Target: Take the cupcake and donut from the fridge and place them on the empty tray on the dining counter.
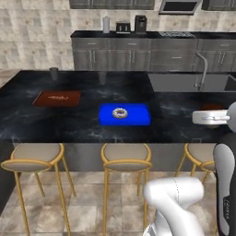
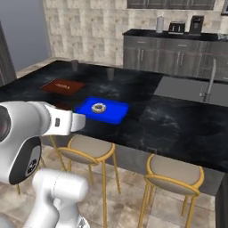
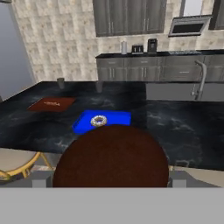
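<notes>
The dark brown cupcake (image 3: 111,156) sits between my fingertips (image 3: 40,180), and the gripper (image 3: 109,181) is shut on it. In the left base view the gripper (image 1: 212,111) holds the cupcake (image 1: 212,107) over the front edge of the dining counter (image 1: 69,126), to the right of the blue tray (image 1: 138,118). The donut (image 1: 120,113) lies on the tray's left half. It also shows as the donut (image 2: 98,107) on the tray (image 2: 116,112) and as the donut (image 3: 99,121) on the tray (image 3: 121,118) ahead of the hand. The fridge is out of view.
A reddish-brown board (image 1: 57,98) lies left of the tray. A dark cup (image 1: 54,73) stands at the counter's far left edge. A sink with a faucet (image 1: 201,69) is set in at the far right. Yellow-framed stools (image 1: 126,156) line the counter's front.
</notes>
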Controlling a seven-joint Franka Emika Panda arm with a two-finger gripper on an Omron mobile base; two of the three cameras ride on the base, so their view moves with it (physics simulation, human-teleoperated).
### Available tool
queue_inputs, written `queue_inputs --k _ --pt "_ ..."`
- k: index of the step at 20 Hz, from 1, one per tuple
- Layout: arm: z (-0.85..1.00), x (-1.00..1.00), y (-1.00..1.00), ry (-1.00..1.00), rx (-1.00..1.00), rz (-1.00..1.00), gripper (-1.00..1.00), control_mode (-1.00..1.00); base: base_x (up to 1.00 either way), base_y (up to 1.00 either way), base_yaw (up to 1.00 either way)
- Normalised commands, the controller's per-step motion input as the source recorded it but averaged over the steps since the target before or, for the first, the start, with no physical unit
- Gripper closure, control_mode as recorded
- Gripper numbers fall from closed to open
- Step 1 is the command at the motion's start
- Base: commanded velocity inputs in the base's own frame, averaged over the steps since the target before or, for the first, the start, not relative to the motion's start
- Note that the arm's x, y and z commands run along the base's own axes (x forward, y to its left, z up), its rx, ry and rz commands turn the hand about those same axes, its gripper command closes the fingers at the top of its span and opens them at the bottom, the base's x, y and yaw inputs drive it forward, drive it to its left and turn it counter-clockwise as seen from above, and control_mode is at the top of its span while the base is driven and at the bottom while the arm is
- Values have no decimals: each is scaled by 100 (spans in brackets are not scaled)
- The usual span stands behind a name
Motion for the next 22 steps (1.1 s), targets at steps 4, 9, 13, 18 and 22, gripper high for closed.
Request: queue_inputs --k 4,9,13,18,22 --pt "0 0 0 0 0 0 100 100 9 -23 -13" --pt "0 0 0 0 0 0 100 100 57 -6 -1" --pt "0 0 0 0 0 0 100 100 100 -16 18" --pt "0 0 0 0 0 0 100 100 98 -25 28" --pt "0 0 0 0 0 0 100 100 96 -9 31"
